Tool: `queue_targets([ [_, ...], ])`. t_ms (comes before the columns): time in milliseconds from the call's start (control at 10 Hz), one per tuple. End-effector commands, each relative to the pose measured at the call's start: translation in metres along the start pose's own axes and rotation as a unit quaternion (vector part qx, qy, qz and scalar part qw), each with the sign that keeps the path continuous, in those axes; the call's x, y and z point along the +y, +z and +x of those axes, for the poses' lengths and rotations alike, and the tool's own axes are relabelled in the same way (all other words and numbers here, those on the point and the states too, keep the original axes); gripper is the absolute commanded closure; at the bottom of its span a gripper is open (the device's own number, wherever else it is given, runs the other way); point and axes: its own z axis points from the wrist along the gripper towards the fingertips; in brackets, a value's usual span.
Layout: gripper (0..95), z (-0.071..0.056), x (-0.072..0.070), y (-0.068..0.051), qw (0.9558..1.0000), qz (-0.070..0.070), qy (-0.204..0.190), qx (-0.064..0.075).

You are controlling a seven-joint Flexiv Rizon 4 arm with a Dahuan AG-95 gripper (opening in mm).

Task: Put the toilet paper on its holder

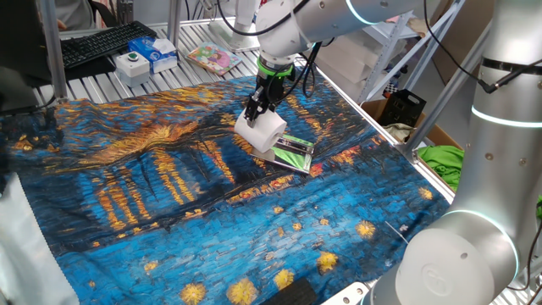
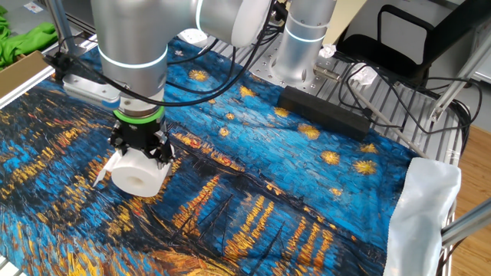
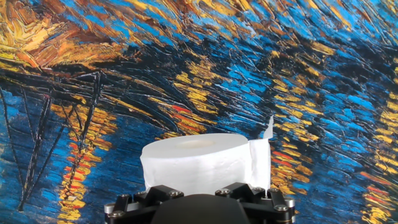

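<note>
The white toilet paper roll is held in my gripper, which is shut on it from above. The roll lies on its side, just above the painted cloth, with a loose paper flap at one end. It also shows in the other fixed view and in the hand view, pressed against the gripper body. The holder, green with stripes and silver edges, lies flat on the cloth right beside the roll, on its right in one fixed view. The holder is hidden in the other two views.
A blue-and-orange painted cloth covers the table. At the back stand a blue-and-white box, a pink-and-yellow booklet and a keyboard. A black bar and cables lie by the robot base. A cardboard box with green cloth stands beside the table.
</note>
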Motion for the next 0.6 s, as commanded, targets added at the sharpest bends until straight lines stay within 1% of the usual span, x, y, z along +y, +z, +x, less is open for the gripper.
queue_targets([
  [100,95.0,0.0002,0.0000,0.0001,1.0000,0.000,0.004,-0.002],
  [600,95.0,0.0002,0.0000,0.0001,0.9994,0.008,0.033,-0.001],
])
